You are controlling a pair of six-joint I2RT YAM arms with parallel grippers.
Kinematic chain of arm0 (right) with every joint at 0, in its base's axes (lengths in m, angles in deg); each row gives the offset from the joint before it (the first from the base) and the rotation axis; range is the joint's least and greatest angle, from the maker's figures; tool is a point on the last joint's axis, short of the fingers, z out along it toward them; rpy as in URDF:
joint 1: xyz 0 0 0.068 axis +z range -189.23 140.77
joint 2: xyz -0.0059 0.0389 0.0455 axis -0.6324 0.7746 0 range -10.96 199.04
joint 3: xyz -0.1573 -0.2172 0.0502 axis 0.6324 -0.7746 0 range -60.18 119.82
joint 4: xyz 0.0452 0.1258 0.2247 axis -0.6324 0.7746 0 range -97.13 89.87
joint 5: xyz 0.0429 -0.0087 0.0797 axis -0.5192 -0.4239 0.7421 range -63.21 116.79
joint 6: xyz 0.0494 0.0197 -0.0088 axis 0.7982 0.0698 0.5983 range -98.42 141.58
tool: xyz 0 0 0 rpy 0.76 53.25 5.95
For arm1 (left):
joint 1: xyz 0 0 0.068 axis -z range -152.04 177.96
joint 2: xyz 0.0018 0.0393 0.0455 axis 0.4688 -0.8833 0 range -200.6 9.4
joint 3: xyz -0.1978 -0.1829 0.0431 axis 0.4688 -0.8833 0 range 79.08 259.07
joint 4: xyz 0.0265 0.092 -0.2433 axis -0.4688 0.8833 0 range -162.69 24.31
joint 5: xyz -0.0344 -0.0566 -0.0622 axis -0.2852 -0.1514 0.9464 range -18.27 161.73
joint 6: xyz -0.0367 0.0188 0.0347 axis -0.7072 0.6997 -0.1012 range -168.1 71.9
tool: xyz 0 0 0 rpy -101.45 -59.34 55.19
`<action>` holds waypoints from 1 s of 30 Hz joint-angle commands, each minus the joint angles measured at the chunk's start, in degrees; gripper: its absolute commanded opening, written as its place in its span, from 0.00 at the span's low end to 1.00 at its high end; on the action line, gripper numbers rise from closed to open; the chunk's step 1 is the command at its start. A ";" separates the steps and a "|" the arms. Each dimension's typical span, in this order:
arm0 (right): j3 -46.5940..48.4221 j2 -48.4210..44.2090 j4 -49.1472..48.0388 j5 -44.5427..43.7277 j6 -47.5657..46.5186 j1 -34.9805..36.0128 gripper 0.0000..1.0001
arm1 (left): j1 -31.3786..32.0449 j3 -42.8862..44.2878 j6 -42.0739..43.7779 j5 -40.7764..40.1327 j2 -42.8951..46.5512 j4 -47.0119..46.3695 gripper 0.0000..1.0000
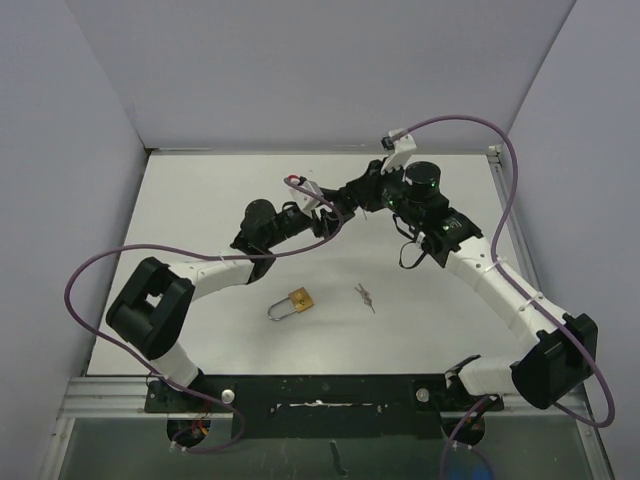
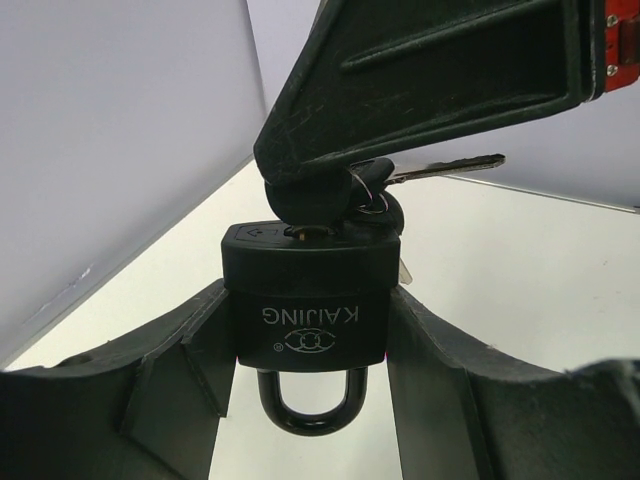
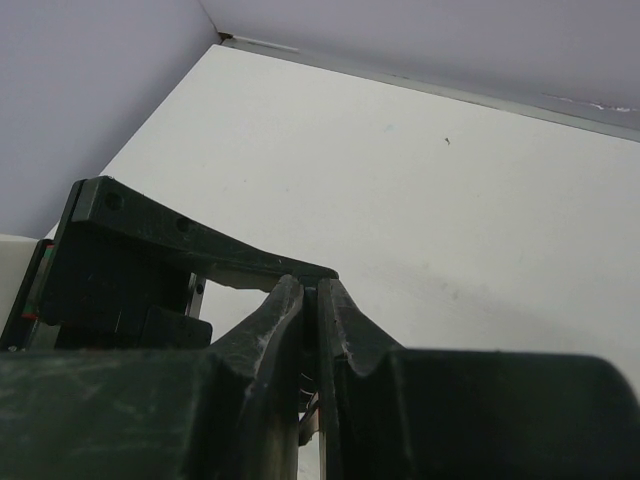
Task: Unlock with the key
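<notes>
Gripping black padlock (image 2: pixel 310 300) marked KAIJING, shackle hanging downward, between half-spread left tool (image 2: pixel 312 345) over far middle of surface (image 1: pixel 200 200). Pinching key (image 2: pixel 306 232) at its keyhole with pressed-together right tool (image 3: pixel 311 292). Lying well apart, nearer: brass padlock (image 1: pixel 297 302), loose keys (image 1: pixel 364 295).

A white surface (image 1: pixel 200 200) lies between pale lilac-grey walls (image 1: pixel 300 70) on the left, far and right sides. A brass padlock (image 1: pixel 298 302) with a silver shackle lies flat on it, near the middle of the near edge, the shackle pointing left and slightly toward that edge. Just to its right, apart from it, lie some small loose silver keys (image 1: pixel 364 296). A metal rail (image 1: pixel 110 400) runs along the near edge.
</notes>
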 commanded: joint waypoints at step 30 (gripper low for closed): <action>3.06 7.93 11.68 12.48 6.91 0.02 0.00 | 0.94 8.06 -1.71 -11.14 9.54 -6.65 0.00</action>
